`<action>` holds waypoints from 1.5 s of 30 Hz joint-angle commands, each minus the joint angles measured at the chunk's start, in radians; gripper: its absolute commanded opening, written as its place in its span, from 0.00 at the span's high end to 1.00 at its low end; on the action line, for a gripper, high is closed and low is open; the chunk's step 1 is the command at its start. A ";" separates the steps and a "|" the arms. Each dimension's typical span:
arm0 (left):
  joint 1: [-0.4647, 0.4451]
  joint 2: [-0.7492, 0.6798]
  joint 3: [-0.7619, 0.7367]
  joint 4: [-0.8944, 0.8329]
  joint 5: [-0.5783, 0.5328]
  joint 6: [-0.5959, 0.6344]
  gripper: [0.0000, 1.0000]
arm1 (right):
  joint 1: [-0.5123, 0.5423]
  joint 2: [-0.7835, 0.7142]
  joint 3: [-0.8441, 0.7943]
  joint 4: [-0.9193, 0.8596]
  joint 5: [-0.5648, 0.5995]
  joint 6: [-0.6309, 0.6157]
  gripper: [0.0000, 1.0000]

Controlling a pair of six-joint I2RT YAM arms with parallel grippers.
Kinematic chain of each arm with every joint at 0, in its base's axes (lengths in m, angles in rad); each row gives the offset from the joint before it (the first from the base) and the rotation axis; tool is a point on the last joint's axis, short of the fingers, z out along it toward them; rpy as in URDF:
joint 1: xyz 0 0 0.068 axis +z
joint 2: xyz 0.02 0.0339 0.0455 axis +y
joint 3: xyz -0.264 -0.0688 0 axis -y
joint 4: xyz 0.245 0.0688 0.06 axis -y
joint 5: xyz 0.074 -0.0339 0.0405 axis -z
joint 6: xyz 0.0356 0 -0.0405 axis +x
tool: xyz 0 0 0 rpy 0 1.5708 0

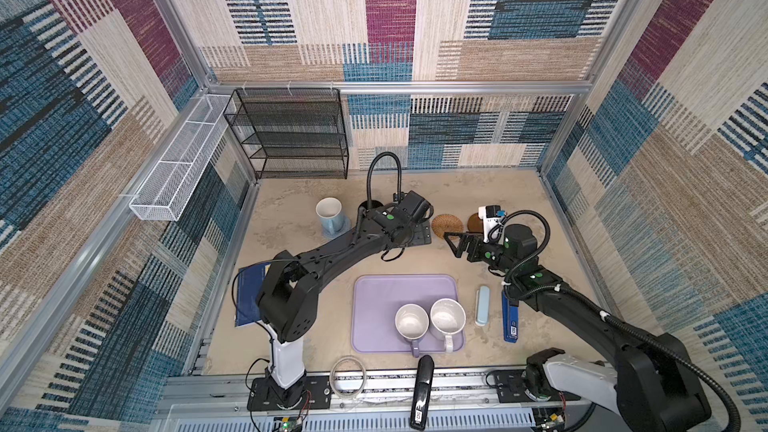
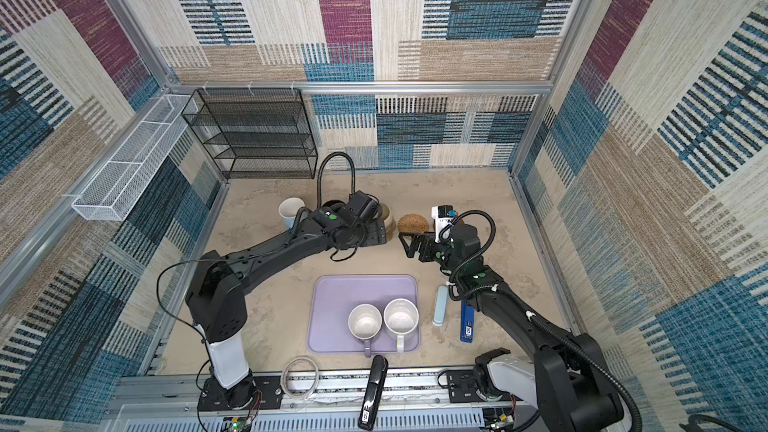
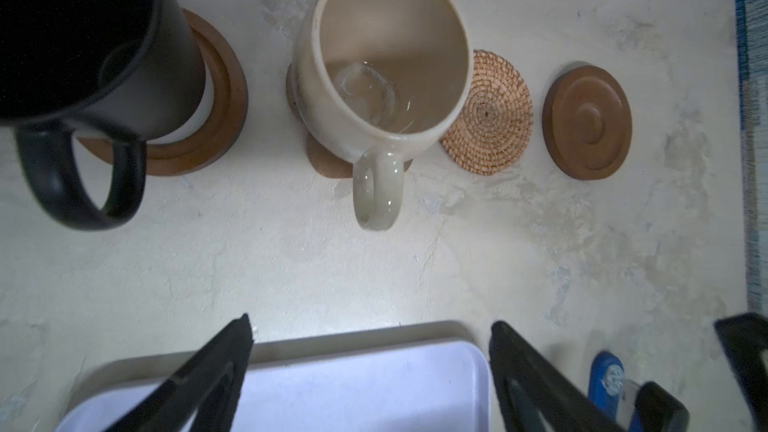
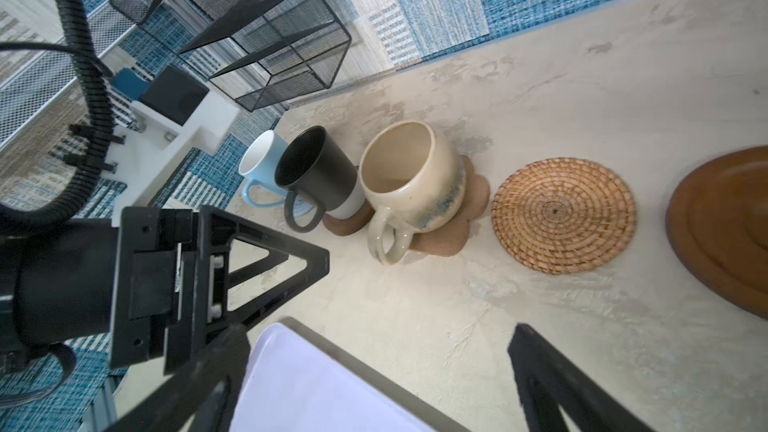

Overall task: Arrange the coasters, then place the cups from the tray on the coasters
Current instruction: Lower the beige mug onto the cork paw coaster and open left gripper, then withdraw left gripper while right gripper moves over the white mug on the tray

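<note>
Left gripper (image 3: 372, 322) and right gripper (image 4: 376, 330): both spread wide, empty. Beige mug (image 3: 386, 56) covers most of the paw coaster (image 3: 328, 160); black mug (image 3: 83, 35) is cut off at the view's edge.

Patchwork woven walls (image 1: 390, 14) in blue, maroon, beige — black mesh shelf (image 1: 291, 135), white wire basket (image 1: 178, 160), mottled tabletop (image 1: 478, 193)

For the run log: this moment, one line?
left gripper open; squat beige mug on tan paw-shaped coaster; right gripper open; lavender mug, speckled white mug on lavender plastic tray
</note>
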 commanded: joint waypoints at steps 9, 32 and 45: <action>0.074 -0.403 -0.414 0.134 0.150 0.075 0.07 | 0.242 -0.084 0.160 -0.421 0.168 -0.034 0.05; 0.145 -0.824 -0.797 0.124 0.520 0.060 0.12 | 0.741 -0.048 0.247 -0.791 0.280 0.135 0.51; 0.144 -0.828 -0.881 0.183 0.554 0.009 0.13 | 0.916 -0.003 0.216 -0.795 0.316 0.278 0.66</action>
